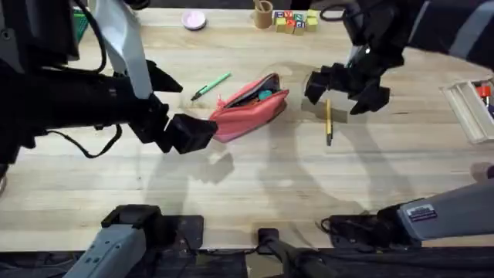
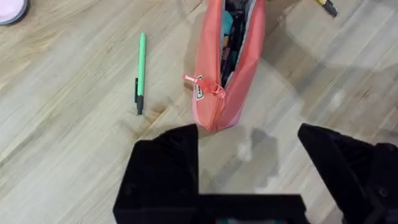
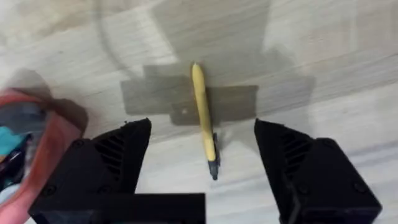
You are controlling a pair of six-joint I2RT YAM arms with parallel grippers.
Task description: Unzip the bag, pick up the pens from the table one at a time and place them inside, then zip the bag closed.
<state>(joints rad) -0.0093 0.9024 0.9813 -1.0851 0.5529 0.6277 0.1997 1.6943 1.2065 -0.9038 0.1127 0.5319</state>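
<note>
A: The light-wood butcher-block table (image 1: pixel 255 185) carries a soft coral-pink fabric pouch (image 1: pixel 251 104) at centre, already unzipped; it's limp, so take its end

B: And the slim yellow pen (image 3: pixel 203 112)?

A: Light, stiff, slippery; pinch mid-barrel. It lies right of the pouch, directly under the right gripper (image 3: pixel 202 168), wide open and empty. The left gripper (image 2: pixel 249 171), also spread and empty, hovers by the pouch's near-left end; the green pen (image 1: pixel 210 86) lies far-left of the pouch
</note>
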